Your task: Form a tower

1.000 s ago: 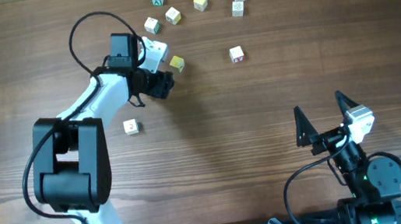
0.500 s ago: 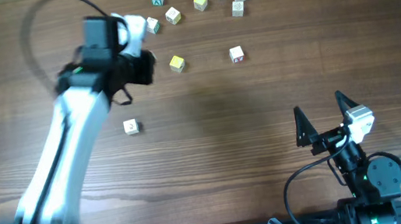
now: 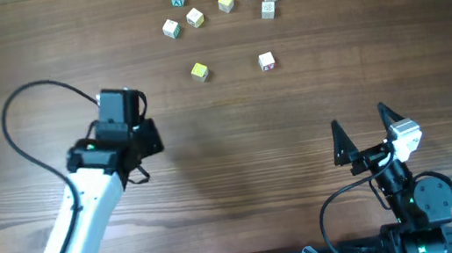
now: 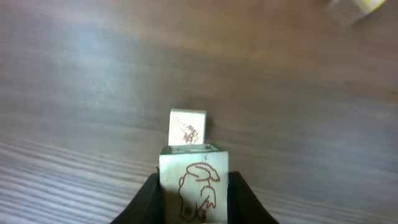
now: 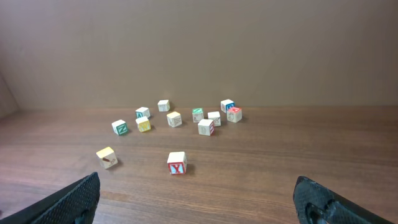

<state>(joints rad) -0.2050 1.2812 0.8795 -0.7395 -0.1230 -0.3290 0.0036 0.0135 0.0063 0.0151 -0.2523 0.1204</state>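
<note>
L gripper [image 4: 194, 200] clenched on red-marked cube [image 4: 193, 169], just short of pale base cube [image 4: 187, 126] on table [image 4: 298, 124]; no tower yet. R gripper [image 3: 362, 131] wide open, empty. Risk: alignment looks approx, so an off-centre set-down could nudge the base or topple the cube.

Pale cube [image 4: 194, 183], reddish-brown animal drawing; table [image 4: 93, 74] dark brown woodgrain.
</note>
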